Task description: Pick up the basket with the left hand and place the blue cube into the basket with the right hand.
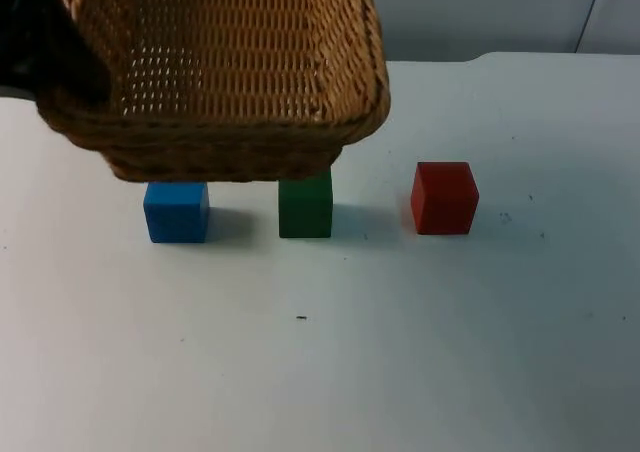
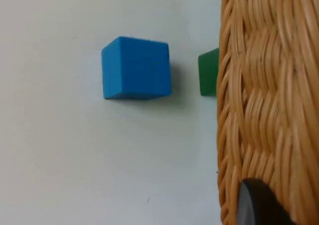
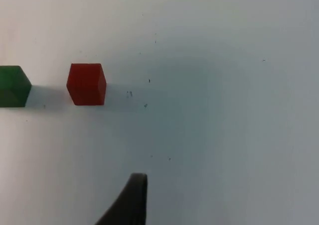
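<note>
Wicker basket (image 1: 215,72) hangs raised above the tabletop (image 1: 420,352), its rim overhanging the rear of the blue cube (image 1: 177,211) and the green cube (image 1: 305,204); the left gripper (image 2: 256,205) is clamped on the basket wall, holding the basket up. Right gripper (image 3: 130,200) waits over bare tabletop, well apart from the red cube (image 1: 444,197); its finger spacing cannot be told. Probable risk: the overhanging basket obstructs a vertical approach to the blue cube, and a sideways approach could nudge the green cube just beside it. Blue cube sits flat, square to the row, with no long axis; the basket's long axis runs left to right.
</note>
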Motion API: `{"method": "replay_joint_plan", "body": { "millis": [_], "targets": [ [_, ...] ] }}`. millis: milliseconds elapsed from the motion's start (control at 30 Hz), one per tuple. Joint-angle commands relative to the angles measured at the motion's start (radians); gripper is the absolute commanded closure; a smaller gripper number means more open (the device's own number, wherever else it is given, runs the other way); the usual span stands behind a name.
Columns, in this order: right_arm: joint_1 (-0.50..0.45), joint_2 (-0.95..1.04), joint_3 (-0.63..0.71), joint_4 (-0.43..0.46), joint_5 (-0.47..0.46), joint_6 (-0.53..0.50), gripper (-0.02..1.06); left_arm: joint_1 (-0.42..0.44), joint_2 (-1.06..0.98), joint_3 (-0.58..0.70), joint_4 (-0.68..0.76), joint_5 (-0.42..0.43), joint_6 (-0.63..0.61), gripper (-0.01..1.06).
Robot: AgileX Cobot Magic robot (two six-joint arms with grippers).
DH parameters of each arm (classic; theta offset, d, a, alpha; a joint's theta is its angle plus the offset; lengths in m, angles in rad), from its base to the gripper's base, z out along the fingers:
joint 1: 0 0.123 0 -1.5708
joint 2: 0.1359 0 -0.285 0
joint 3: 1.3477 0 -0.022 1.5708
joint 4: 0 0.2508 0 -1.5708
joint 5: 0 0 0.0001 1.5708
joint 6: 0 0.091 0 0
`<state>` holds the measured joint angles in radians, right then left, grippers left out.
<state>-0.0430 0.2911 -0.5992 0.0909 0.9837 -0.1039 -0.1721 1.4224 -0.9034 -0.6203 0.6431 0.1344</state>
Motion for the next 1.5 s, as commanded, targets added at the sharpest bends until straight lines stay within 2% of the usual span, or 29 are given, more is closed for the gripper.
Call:
{"method": "replay_joint_plan", "body": {
  "millis": [0, 200, 300, 333, 467, 500, 533, 667, 700, 733, 800, 1000, 1100, 1200, 1300, 1333, 1400, 1467],
  "targets": [
    [-0.007, 0.003, -0.011, 0.016, -0.023, -0.011, 0.04, 0.026, -0.026, 0.008, -0.011, 0.030, 0.033, 1.05],
    [-0.007, 0.003, -0.011, 0.054, -0.027, -0.063, 0.04, 0.139, -0.090, 0.067, -0.011, 0.079, 0.088, 1.05],
    [-0.007, 0.025, -0.011, 0.172, -0.047, -0.145, 0.04, 0.231, -0.127, 0.133, -0.013, 0.097, 0.138, 1.05],
    [-0.007, 0.025, -0.011, 0.172, -0.047, -0.145, 0.04, 0.231, -0.127, 0.133, -0.013, 0.097, 0.138, 1.05],
    [-0.007, 0.116, -0.011, 0.303, -0.084, -0.244, 0.05, 0.325, -0.137, 0.175, -0.010, 0.153, 0.232, 1.05],
    [-0.007, 0.142, -0.011, 0.340, -0.098, -0.270, 0.05, 0.343, -0.137, 0.175, -0.010, 0.157, 0.246, 1.05],
    [-0.007, 0.142, -0.011, 0.340, -0.098, -0.270, 0.05, 0.343, -0.137, 0.175, -0.010, 0.157, 0.246, 1.05],
    [-0.007, 0.276, -0.038, 0.520, -0.151, -0.432, 0.06, 0.411, -0.137, 0.171, 0.004, 0.207, 0.311, 1.05],
    [-0.007, 0.276, -0.038, 0.520, -0.151, -0.432, 0.06, 0.411, -0.137, 0.171, 0.004, 0.207, 0.311, 1.05],
    [-0.007, 0.333, -0.060, 0.584, -0.162, -0.499, 0.06, 0.431, -0.137, 0.171, 0.010, 0.215, 0.316, 1.05],
    [-0.007, 0.408, -0.100, 0.643, -0.163, -0.562, 0.06, 0.473, -0.137, 0.171, 0.010, 0.233, 0.338, 1.05],
    [-0.007, 0.567, -0.198, 0.731, -0.158, -0.659, 0.06, 0.566, -0.137, 0.171, -0.015, 0.244, 0.413, 1.05],
    [0.001, 0.707, -0.296, 0.813, -0.140, -0.750, 0.06, 0.626, -0.124, 0.171, -0.015, 0.252, 0.468, 1.05],
    [0.047, 0.787, -0.370, 0.818, -0.140, -0.772, 0.06, 0.645, -0.108, 0.171, -0.017, 0.254, 0.495, 1.05],
    [0.191, 0.899, -0.490, 0.760, -0.170, -0.758, 0.06, 0.648, -0.070, 0.171, -0.021, 0.250, 0.564, 1.05],
    [0.191, 0.899, -0.490, 0.760, -0.170, -0.758, 0.06, 0.648, -0.070, 0.171, -0.021, 0.250, 0.564, 1.05],
    [0.303, 0.971, -0.569, 0.663, -0.208, -0.700, 0.06, 0.648, -0.036, 0.171, -0.026, 0.243, 0.598, 1.05],
    [0.413, 1.055, -0.653, 0.522, -0.237, -0.605, 0.06, 0.648, 0.006, 0.171, -0.028, 0.230, 0.610, 1.05]
  ]
}}
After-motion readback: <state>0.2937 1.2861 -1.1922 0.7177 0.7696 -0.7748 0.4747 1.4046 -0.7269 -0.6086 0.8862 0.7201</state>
